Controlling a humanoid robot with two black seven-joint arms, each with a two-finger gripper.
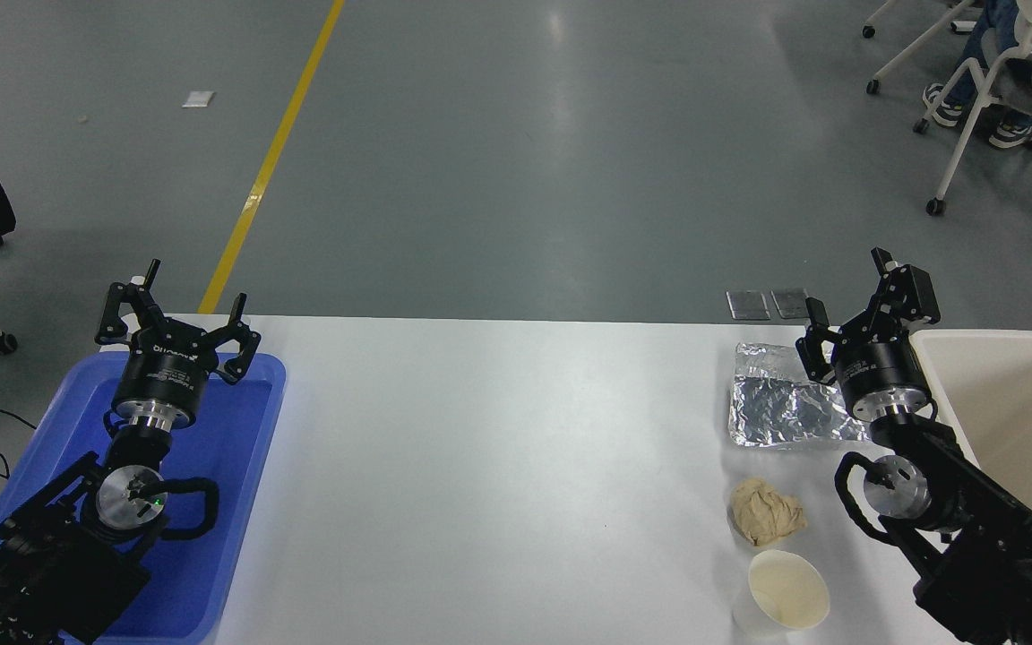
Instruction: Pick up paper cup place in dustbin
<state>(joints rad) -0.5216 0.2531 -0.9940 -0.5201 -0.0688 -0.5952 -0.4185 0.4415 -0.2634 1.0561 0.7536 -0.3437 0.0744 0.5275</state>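
The white paper cup (783, 595) stands upright near the table's front edge at the right, its cream inside showing. The cream-beige dustbin (1018, 421) sits at the right edge, only partly in frame. My right gripper (847, 300) is open and empty, raised over the table's far right, above the foil and just left of the dustbin's rim, well behind the cup. My left gripper (171, 309) is parked open over the far end of the blue tray.
A crumpled tan paper ball (767, 511) lies just behind the cup. A silver foil tray (785, 403) lies behind that. A blue plastic tray (202, 466) sits at the left. Chairs and a seated person's legs (973, 72) are beyond the table at top right.
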